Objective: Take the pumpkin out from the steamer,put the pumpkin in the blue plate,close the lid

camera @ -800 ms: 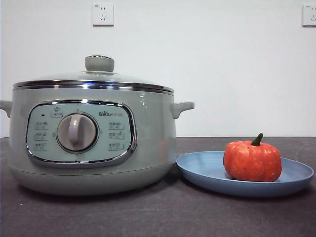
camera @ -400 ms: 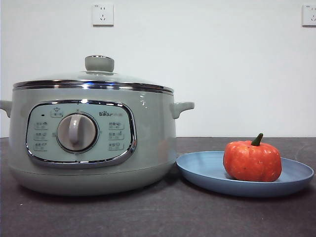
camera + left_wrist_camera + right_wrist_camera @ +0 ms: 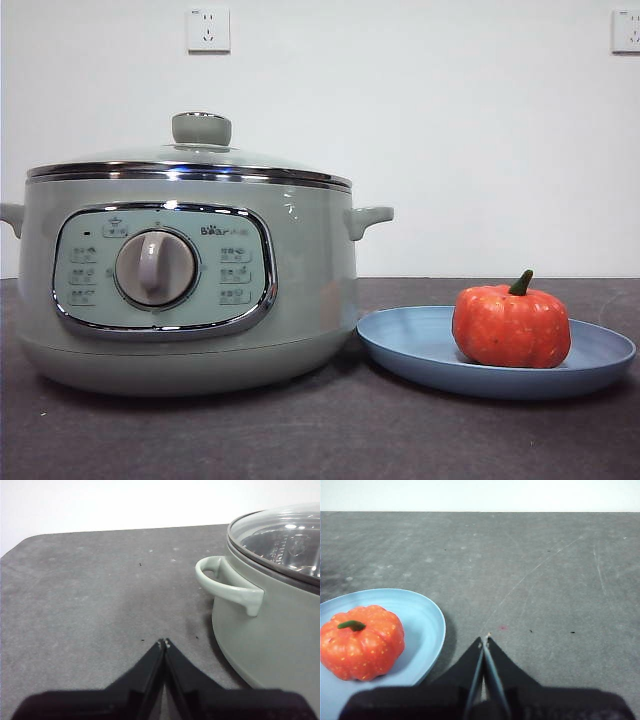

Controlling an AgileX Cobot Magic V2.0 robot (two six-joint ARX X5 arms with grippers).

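Pumpkin (image 3: 511, 327) sits upright in the blue plate (image 3: 410, 345), stem up, toward the plate's right half as the front view shows it. Plate lies on the dark table (image 3: 300, 430) just beside the steamer (image 3: 300, 300), its rim close to the pot's base; contact cannot be told. Lid (image 3: 190, 165) is seated on the steamer, chrome rim flush all round, knob on top. Left gripper (image 3: 164, 643) hangs over bare table beside the steamer's side handle (image 3: 227, 582), jaws clenched tip to tip, holding nothing, clear of pot and lid. Right gripper (image 3: 484, 640) hangs over bare table just beside the blue plate's rim, jaws pressed together and empty; pumpkin lies off to one side of the fingertips, apart from them, not between them. Neither arm shows in the front view.
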